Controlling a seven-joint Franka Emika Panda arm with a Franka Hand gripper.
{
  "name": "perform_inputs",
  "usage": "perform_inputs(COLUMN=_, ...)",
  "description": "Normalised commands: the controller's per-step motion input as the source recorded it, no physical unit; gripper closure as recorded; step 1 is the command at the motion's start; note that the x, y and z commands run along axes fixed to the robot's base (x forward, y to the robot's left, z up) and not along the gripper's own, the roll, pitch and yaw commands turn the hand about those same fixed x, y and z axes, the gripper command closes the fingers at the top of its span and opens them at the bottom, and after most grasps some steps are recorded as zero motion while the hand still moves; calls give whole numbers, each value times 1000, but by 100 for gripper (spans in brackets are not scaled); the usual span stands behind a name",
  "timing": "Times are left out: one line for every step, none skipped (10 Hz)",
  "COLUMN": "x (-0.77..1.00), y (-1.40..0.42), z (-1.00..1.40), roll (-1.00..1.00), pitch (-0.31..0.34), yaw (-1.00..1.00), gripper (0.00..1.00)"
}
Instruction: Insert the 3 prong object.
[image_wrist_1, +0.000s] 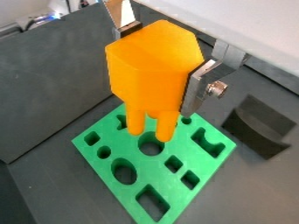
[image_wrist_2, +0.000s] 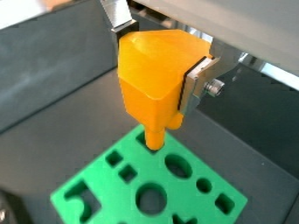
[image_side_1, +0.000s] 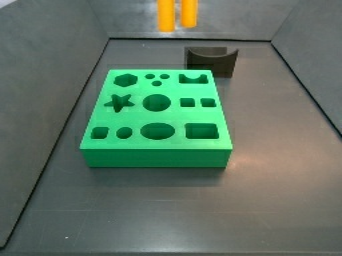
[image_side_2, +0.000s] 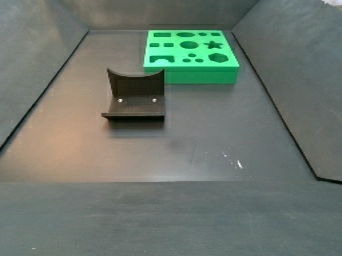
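Note:
My gripper (image_wrist_1: 158, 61) is shut on the 3 prong object (image_wrist_1: 149, 74), an orange-yellow piece with a wide body and bars pointing down. Both wrist views show it held between the silver fingers (image_wrist_2: 197, 80), and it also shows in a wrist view (image_wrist_2: 155, 74). It hangs well above the green block (image_wrist_1: 122, 168), which has several shaped holes (image_wrist_2: 114, 191). In a side view only the bar tips (image_side_1: 177, 14) show at the upper edge, above and behind the green block (image_side_1: 158, 157). In the side view showing the green block (image_side_2: 194, 76), the gripper is out of view.
The dark fixture with a curved notch (image_side_1: 210, 60) stands on the floor beside the green block, seen in both side views (image_side_2: 134, 96) and a wrist view (image_wrist_1: 260, 127). Dark bin walls (image_side_1: 60, 120) slope up around the floor.

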Motion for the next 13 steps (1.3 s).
perform_inputs(x=-63, y=329, z=-689, roll=277, pitch=-44, yaw=577, gripper=100)
perform_inputs(x=0, y=343, z=-623, roll=316, pitch=-27, yaw=486, gripper=100)
perform_inputs(x=0, y=366, z=-626, roll=311, pitch=-26, yaw=454, gripper=100)
perform_inputs(x=0, y=431, z=-680, roll=280, pitch=-10, yaw=397, gripper=100)
perform_inputs(x=9, y=460, z=-717, roll=256, pitch=-7, yaw=391, gripper=100)
perform_inputs(x=169, y=577, z=-557, roll=131, pitch=0, yaw=351, gripper=100)
perform_inputs(x=211, y=657, z=-477, roll=24, pitch=0, yaw=323, gripper=100)
perform_inputs(x=69, y=569, z=-560, roll=0, pitch=-74, yaw=477, gripper=100)
perform_inputs(x=0, y=440, z=-597, roll=-23, pitch=-153, yaw=677, gripper=100)
perform_inputs(x=0, y=326, z=-446, roll=0, pitch=-83, yaw=777, gripper=100)
perform_inputs(x=-254, y=200, z=-351, roll=69, pitch=-49, yaw=357, gripper=100)
perform_inputs(x=-274, y=180, z=-266, roll=44, pitch=-27, yaw=54, gripper=100)
perform_inputs(x=-409, y=203, z=-251, roll=0, pitch=-89, yaw=109, gripper=100)
